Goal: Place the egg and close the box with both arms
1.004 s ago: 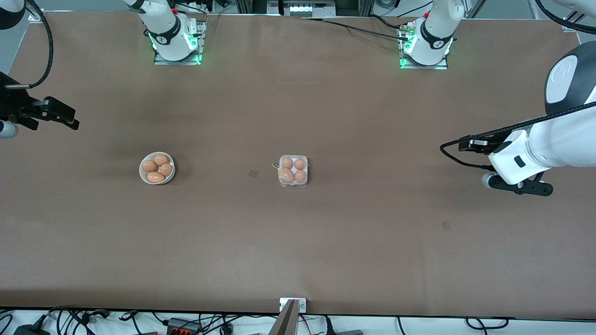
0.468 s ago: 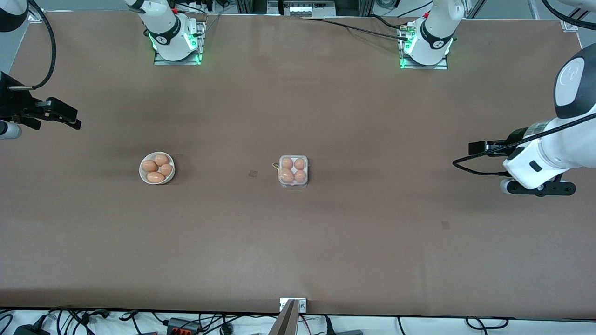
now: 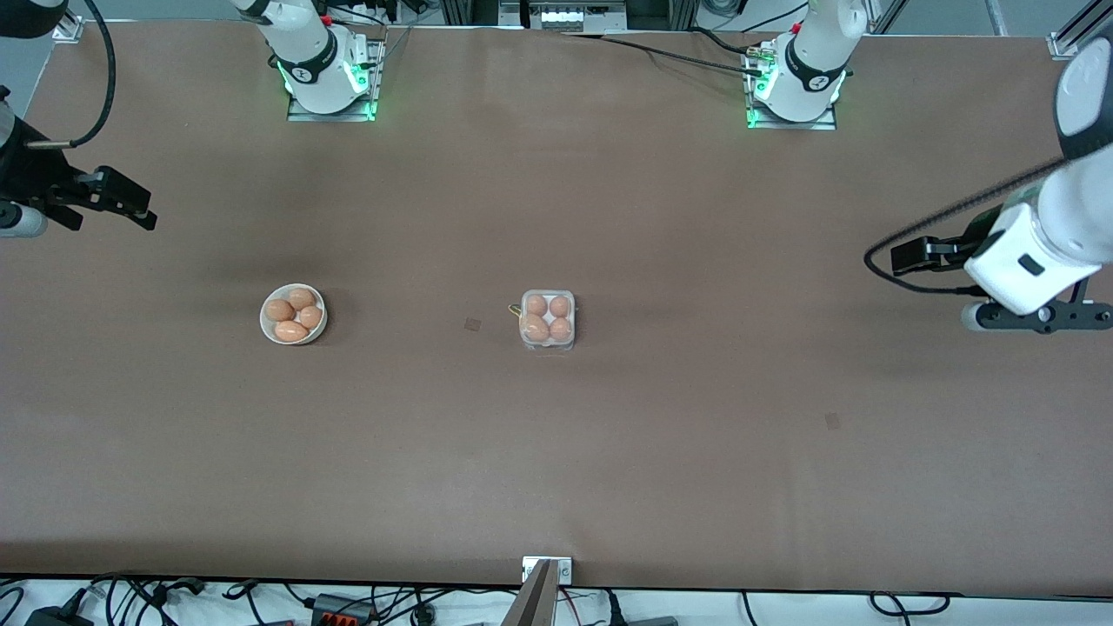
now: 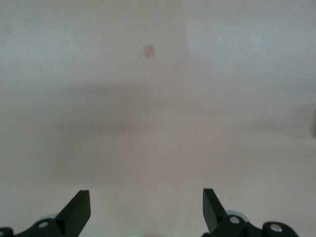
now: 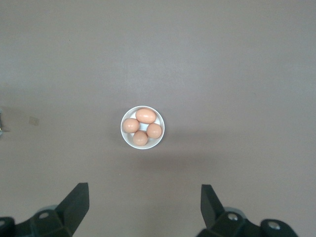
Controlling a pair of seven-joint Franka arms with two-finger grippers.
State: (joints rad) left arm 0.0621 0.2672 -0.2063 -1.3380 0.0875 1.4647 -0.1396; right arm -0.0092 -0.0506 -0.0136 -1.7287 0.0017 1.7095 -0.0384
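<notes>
The clear box (image 3: 548, 319) stands mid-table with an orange-brown egg (image 3: 536, 305) in every cell; its lid looks down over them. My left gripper (image 3: 900, 257) is open and empty, up over the table's end on the left arm's side; its wrist view (image 4: 146, 205) shows only bare table. My right gripper (image 3: 139, 213) is open and empty over the right arm's end. Its wrist view (image 5: 144, 202) looks down on the white bowl (image 5: 126, 137).
The round white bowl (image 3: 264, 323) with several eggs (image 3: 290, 330) stands between the box and the right arm's end. Small dark marks (image 3: 472, 324) lie on the brown table (image 3: 556, 452). A small yellow loop (image 3: 513, 309) sticks out of the box's side.
The left arm has drawn back toward its end of the table and toward the bases. The right gripper has shifted slightly toward the bases. Box and bowl have not moved.
</notes>
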